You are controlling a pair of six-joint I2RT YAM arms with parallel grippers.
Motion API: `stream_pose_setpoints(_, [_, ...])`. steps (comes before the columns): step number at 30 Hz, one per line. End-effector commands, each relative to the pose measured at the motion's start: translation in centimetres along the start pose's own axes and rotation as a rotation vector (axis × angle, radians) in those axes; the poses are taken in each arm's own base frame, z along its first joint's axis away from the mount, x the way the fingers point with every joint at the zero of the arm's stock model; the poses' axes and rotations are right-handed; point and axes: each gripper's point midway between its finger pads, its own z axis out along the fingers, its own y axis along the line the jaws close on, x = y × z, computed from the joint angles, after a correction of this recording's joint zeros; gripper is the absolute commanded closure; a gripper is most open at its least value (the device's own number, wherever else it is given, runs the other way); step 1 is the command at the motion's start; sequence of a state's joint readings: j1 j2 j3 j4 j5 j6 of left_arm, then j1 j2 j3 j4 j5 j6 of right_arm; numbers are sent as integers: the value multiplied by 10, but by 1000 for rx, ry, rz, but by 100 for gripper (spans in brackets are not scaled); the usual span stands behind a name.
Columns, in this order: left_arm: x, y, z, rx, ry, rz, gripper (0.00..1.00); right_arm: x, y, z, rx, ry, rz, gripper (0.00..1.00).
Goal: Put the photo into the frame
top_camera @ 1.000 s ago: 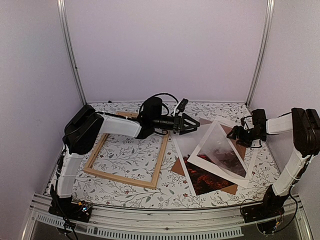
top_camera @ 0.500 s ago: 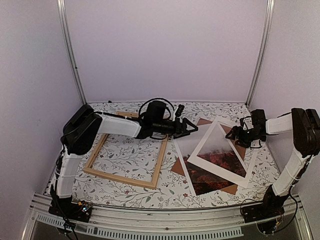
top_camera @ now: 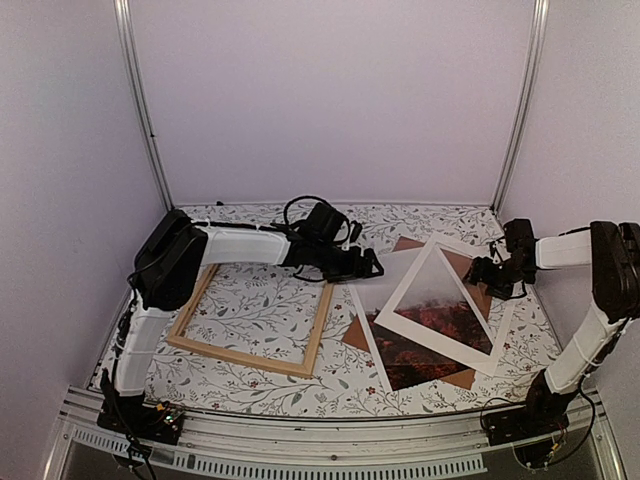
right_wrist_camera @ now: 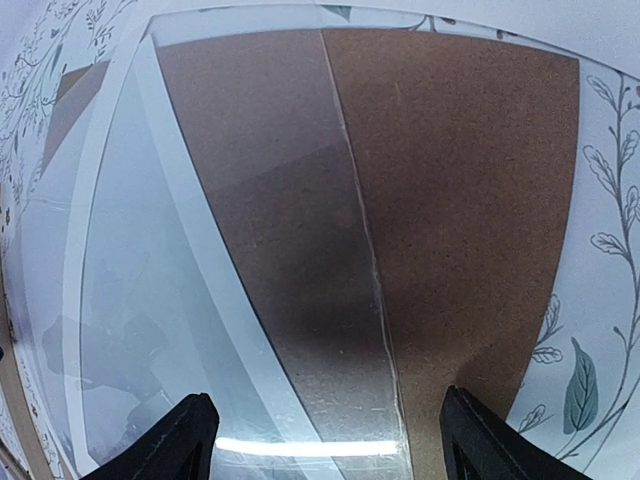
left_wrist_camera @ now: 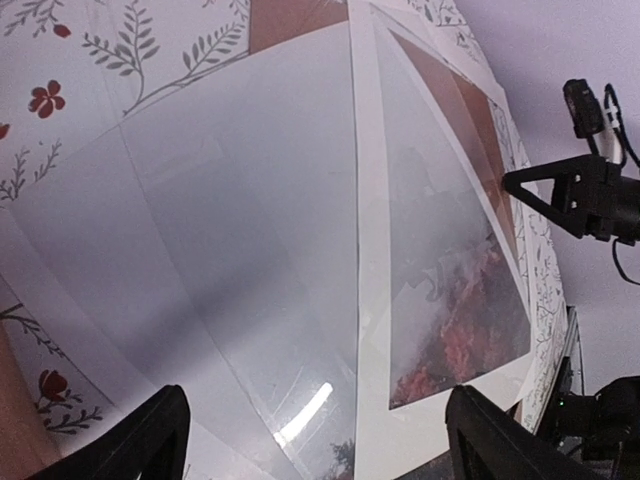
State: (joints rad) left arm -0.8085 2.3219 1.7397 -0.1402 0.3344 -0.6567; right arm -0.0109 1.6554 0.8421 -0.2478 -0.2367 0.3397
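Lower than a second ago, the left end effector (top_camera: 372,266) has dropped toward the worktop (top_camera: 300,392) and spread its fingers wider; they now stand well apart with nothing between them, just beside the left edge of the stacked sheets. The right end effector (top_camera: 480,272) has barely shifted and hangs over the stack's far right corner, its fingers also apart and empty. The photo (top_camera: 403,358) lies flat on the right half of the worktop, on the brown backing board (top_camera: 354,336) and partly under the tilted white mat (top_camera: 505,335), red foliage toward the near edge. The frame (top_camera: 240,355) lies on the left half, apart from the photo, with only the floral surface showing inside it.
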Motion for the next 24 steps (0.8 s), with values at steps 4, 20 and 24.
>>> stream_pose_setpoints(4, [28, 12, 17, -76, 72, 20, 7, 31, -18, -8, 71, 59, 13, 21])
stream_pose_setpoints(20, [54, 13, 5, -97, 88, 1, 6, 92, -20, -39, 44, 72, 147, 24])
stream_pose_setpoints(24, [63, 15, 4, -92, 105, -14, 6, 103, -14, -38, 11, 93, 151, 25])
